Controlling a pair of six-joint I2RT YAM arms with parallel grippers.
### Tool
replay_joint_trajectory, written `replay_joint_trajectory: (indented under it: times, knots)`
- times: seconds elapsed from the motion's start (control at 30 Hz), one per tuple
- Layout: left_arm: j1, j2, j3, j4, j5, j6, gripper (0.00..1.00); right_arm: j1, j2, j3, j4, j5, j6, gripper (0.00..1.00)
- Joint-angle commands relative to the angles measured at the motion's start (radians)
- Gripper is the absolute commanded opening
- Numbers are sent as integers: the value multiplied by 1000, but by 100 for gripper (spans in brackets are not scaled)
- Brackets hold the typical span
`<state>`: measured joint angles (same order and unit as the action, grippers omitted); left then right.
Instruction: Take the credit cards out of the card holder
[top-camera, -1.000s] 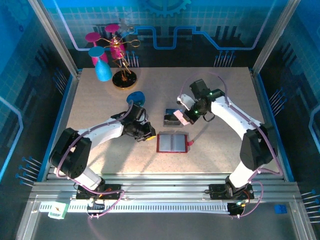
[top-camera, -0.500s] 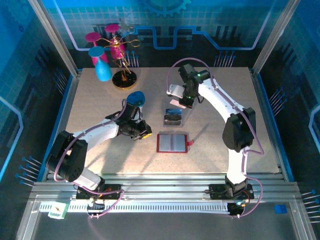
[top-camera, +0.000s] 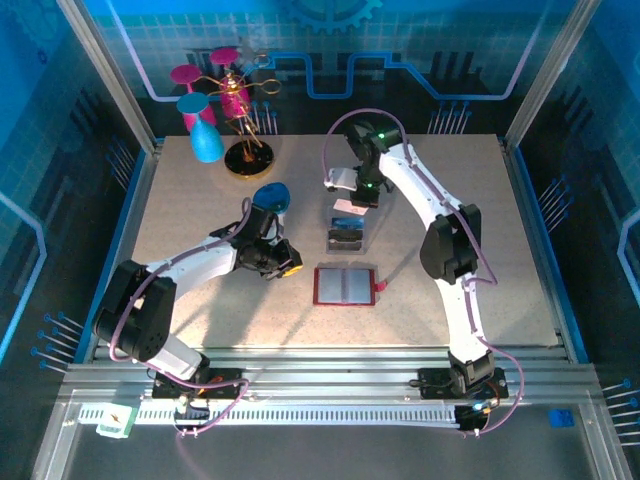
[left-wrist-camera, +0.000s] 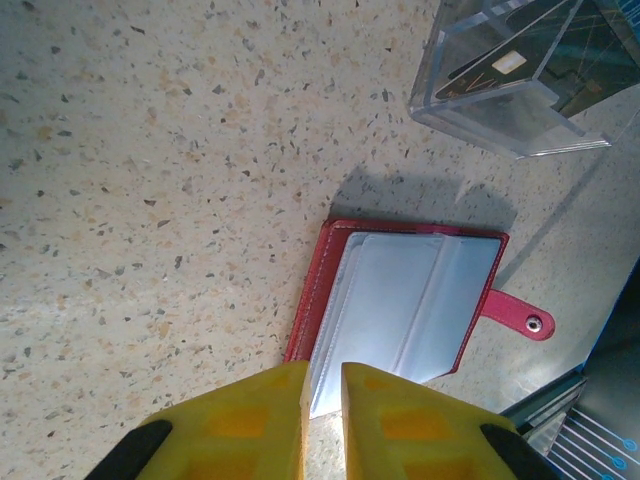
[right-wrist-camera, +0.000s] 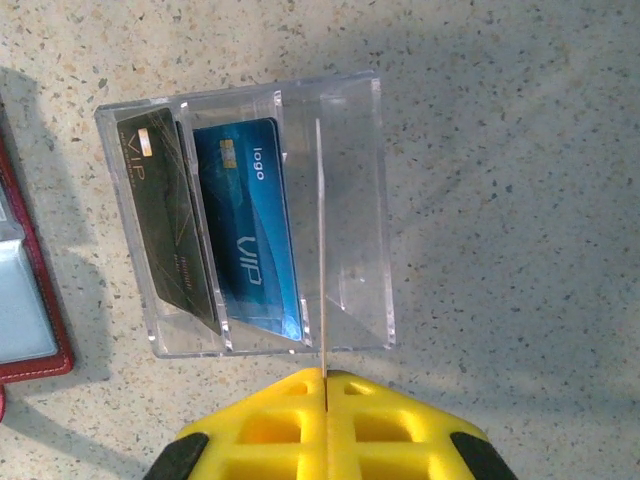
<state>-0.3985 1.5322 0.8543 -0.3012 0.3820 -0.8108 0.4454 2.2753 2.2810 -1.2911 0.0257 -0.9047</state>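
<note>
Pinching a pinkish credit card (top-camera: 346, 207) edge-on with the right hand (right-wrist-camera: 325, 376) over the clear tray (right-wrist-camera: 355, 200); hovering the left hand (left-wrist-camera: 322, 372), slightly parted, beside the open red card holder (left-wrist-camera: 410, 300) on the tabletop (left-wrist-camera: 150, 200).

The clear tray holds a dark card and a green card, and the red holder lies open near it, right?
Not quite. Beside the dark card in the tray is a blue card, not a green one; the right wrist view shows it. The red holder does lie open near it.
</note>
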Motion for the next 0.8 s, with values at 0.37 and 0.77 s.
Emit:
replay_joint_trajectory:
  times: [0.37, 0.77]
  knots:
    - [11, 26, 4, 2, 18, -13, 16, 36, 114, 84, -104, -9, -46, 0]
    - [10, 22, -11, 24, 26, -26, 16, 41, 56, 56, 50, 130, 20, 29]
